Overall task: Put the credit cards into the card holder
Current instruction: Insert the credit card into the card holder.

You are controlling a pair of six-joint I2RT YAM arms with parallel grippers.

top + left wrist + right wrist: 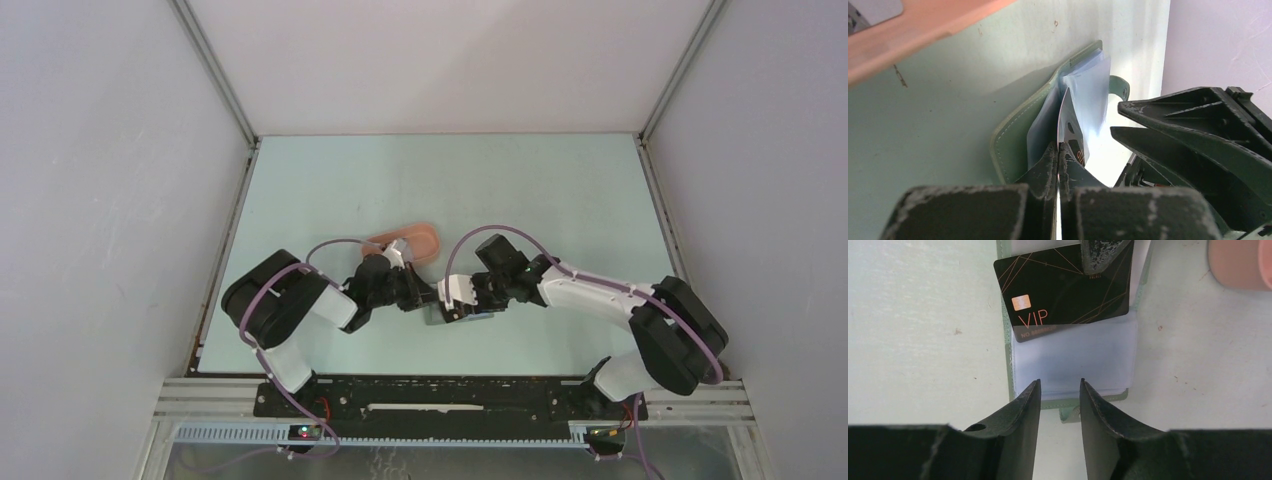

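**Left to right, near middle of the table (pixel 560 200).**

- **Left:** the left gripper (pixel 1059 150) is clamped on one credit card (pixel 1063 290), black with gold lines and the letters VIP. It pinches the card at the edge nearest its own arm. The pink tray (pixel 923 30) lies just beyond, on the far side.
- **Middle:** the card holder (pixel 1008 145) lies open on the table, green cover down, with its clear sleeves (pixel 1083 365) fanned upward. The card's free edge overlaps the top sleeve, and we cannot tell whether it has entered a pocket.
- **Right:** the right gripper (pixel 1059 395) has its fingers narrowly apart and empty. It sits at the holder's right edge, by the tab.

We judge the card light, stiff and slick, best held by one short edge so that the leading edge stays free. The sleeves look soft and floppy, and the holder looks light enough to slide unless pinned at its tab side.

We count one card, one holder, one tray and two grippers. A pale flat thing in the tray is too cropped to identify.
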